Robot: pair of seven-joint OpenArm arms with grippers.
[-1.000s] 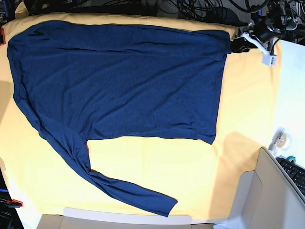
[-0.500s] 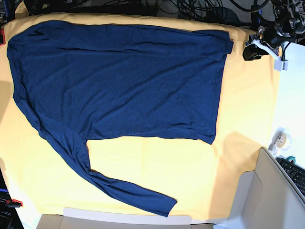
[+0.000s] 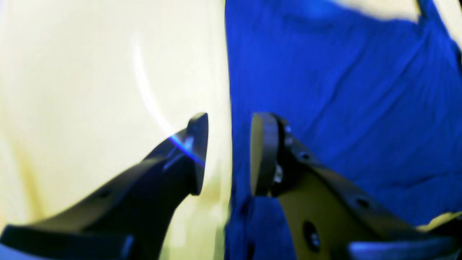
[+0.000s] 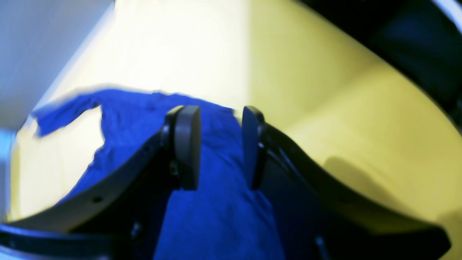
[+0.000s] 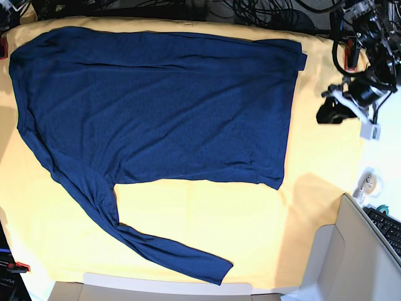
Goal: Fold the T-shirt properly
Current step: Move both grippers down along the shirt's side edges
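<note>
The large dark navy-blue long-sleeved T-shirt (image 5: 156, 106) lies flat across the upper left and centre of the base view on a yellow-orange cloth (image 5: 313, 207), with one sleeve trailing toward the lower centre. The left gripper (image 5: 329, 113) hangs at the right edge, apart from the shirt's hem; its jaws stand parted on nothing (image 3: 227, 155). The right gripper (image 4: 220, 146) is likewise parted and empty above blue fabric. Black cables (image 5: 263, 12) run along the top; a black keyboard (image 5: 388, 229) sits at lower right.
</note>
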